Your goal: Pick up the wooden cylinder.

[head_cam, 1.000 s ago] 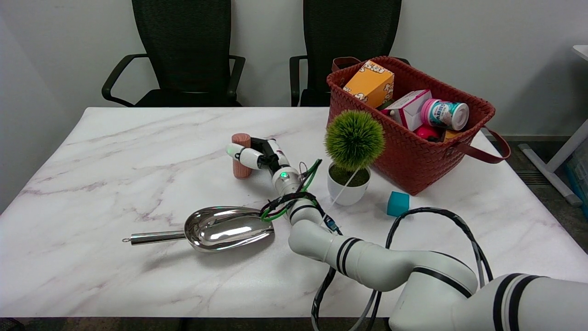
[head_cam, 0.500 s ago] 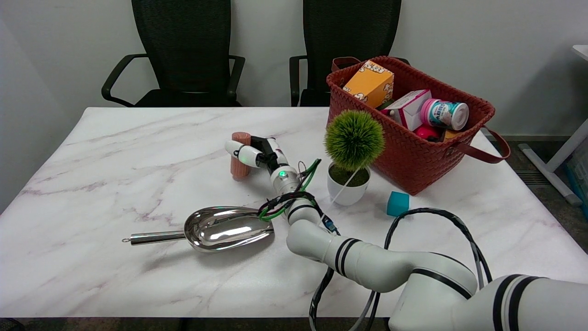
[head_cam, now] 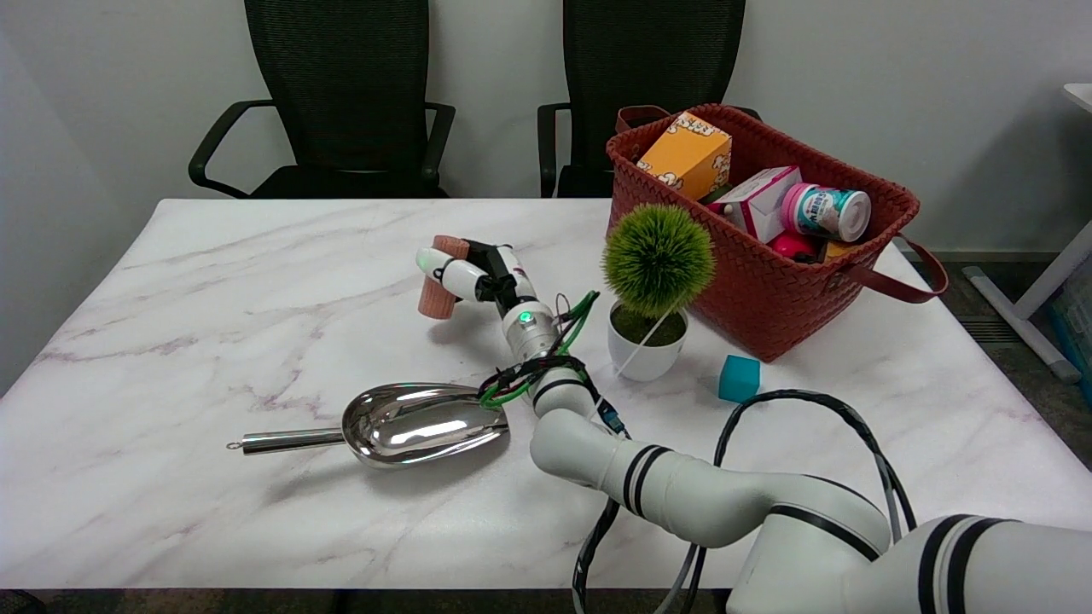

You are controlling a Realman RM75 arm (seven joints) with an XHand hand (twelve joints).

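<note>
Your right hand (head_cam: 473,275): fingers (head_cam: 444,269) clamped round wooden cylinder (head_cam: 438,294).
Cylinder: tilted, base seemingly off tabletop (head_cam: 213,298).

Right arm (head_cam: 682,495) reaching in from lower right, robot hand (head_cam: 478,277) at far end, fingers curled closed

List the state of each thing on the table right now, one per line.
wooden cylinder: gripped, tilted, apparently lifted off the table
right hand: fingers closed around the cylinder
metal scoop: lying flat, empty
potted plant: upright
teal cube: resting on the table
woven basket: upright, holding boxes and a can
</note>
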